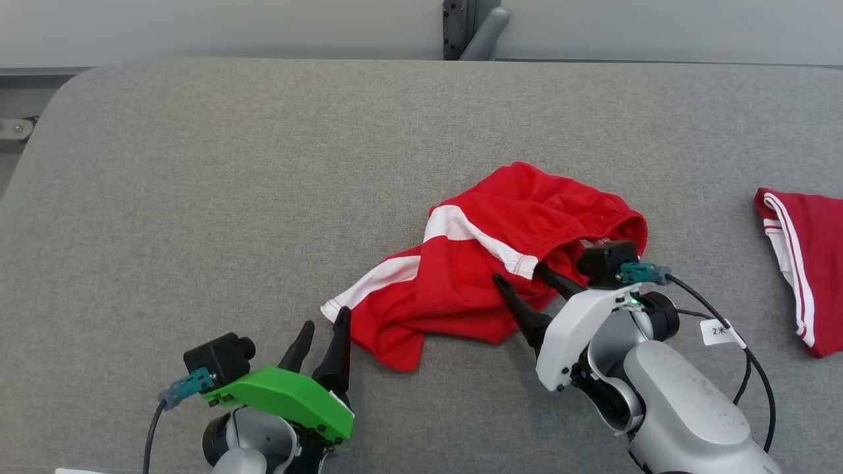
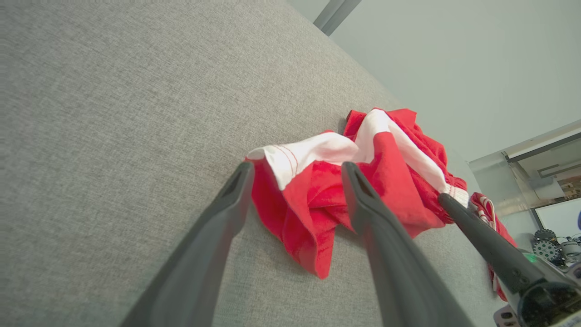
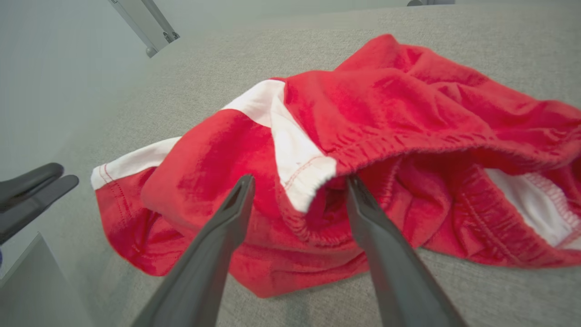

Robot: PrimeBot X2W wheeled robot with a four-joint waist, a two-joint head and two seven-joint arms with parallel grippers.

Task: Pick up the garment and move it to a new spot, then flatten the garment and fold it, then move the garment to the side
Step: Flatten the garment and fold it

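The head view shows a second red, white-striped folded garment [image 1: 807,276] well right of the right jaws on the grey fabric surface [image 1: 263,197]. In the right wrist view those jaws stand wide, straddling the elastic waistband [image 3: 390,143] of the crumpled red white-striped shorts [image 3: 218,163], clamping nothing. The left jaws gape empty, with the white hem corner [image 2: 281,156] just ahead.

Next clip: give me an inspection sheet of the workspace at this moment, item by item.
Surface: grey fabric-covered table, rounded far-left corner.
Job's things: crumpled red shorts with white stripes, lying mid-table, not yet flattened.
Clutter: second red garment with white stripes, at the table's right edge.
Grippers: left gripper open, tips beside the shorts' hem corner; right gripper open, fingers straddling the waistband.
Cables: black cable with white tag at the right wrist; plain black cable at the left wrist.
Surroundings: pale wall; dark bracket with grey post behind the table.
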